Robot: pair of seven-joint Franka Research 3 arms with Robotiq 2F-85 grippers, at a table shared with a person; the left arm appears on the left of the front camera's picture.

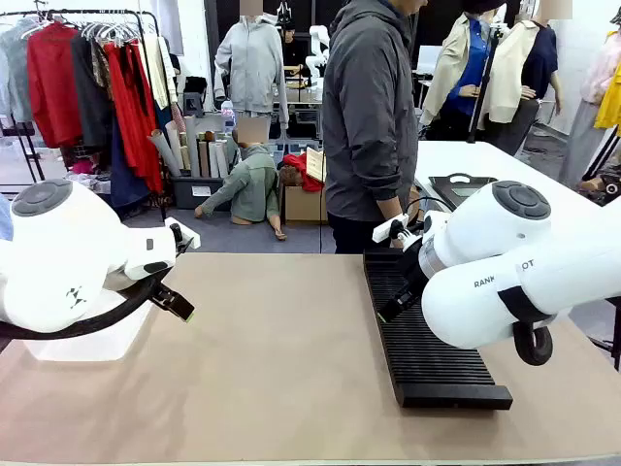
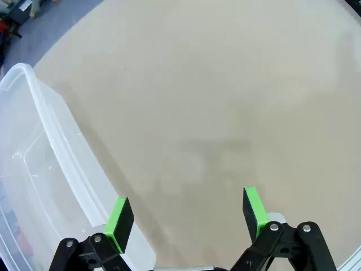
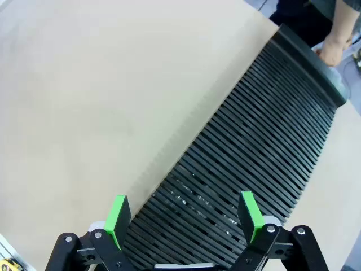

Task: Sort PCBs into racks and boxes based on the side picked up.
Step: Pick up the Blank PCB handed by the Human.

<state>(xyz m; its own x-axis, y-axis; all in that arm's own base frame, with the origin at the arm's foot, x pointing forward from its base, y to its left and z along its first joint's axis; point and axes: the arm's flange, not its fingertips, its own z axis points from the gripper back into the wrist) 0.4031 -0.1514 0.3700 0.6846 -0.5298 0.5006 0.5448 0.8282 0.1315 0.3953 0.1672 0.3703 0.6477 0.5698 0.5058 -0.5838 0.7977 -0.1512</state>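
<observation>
While the left end effector (image 2: 186, 214) and the right end effector (image 3: 183, 212) hung wide open and empty, a person (image 1: 369, 116) stood across the tabletop (image 1: 272, 359).
The left one hovered just beside the clear box (image 2: 56, 130); the right hovered over the black rack (image 3: 254, 141), a hand (image 3: 330, 48) near its far end.

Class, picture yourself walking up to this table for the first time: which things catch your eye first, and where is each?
The long black slotted rack lies on the right half of the table, the open right gripper above it. The open left gripper hangs beside a clear tub. A person in a grey jacket stands at the far side, a hand by the rack's far end.
</observation>
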